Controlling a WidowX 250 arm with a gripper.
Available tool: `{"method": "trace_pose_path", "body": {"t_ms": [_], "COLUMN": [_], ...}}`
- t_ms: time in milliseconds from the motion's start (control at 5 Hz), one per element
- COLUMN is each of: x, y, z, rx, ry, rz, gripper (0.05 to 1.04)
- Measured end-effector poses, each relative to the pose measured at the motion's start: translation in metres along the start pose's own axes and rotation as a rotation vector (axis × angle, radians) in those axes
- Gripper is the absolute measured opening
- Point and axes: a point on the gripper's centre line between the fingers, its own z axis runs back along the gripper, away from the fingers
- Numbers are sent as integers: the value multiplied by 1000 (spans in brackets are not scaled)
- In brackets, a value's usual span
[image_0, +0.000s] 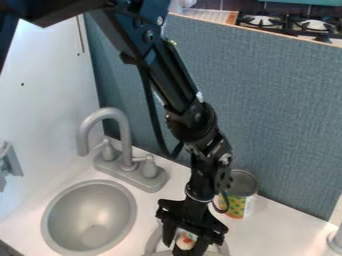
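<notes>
Though white the counter, blue-grey the partition.

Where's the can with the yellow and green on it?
The can stands right of the faucet in the camera view, behind the gripper and near the blue wall.

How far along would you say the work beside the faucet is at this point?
Reaching the small white, red and green item looks done: the pincer is right by it, low over the partly hidden basin. In hand seems to be the handling of that item, though I cannot tell whether it is gripped. Left, I'd judge, is finishing with it, since it shows at the basin, not clearly lifted or released.
</notes>
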Motion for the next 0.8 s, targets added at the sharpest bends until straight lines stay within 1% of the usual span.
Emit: {"method": "trace_pose_path", "body": {"t_ms": [200,400,600,800], "x": [-2,-2,-12,-26], "y": [-1,0,3,18], "z": [-3,-5,4,29], "rx": [-34,-85,-105,-79], "ry": [-54,-79,-98,-138], "rz": [20,61,75,124], "gripper": [500,444,442,442]}}
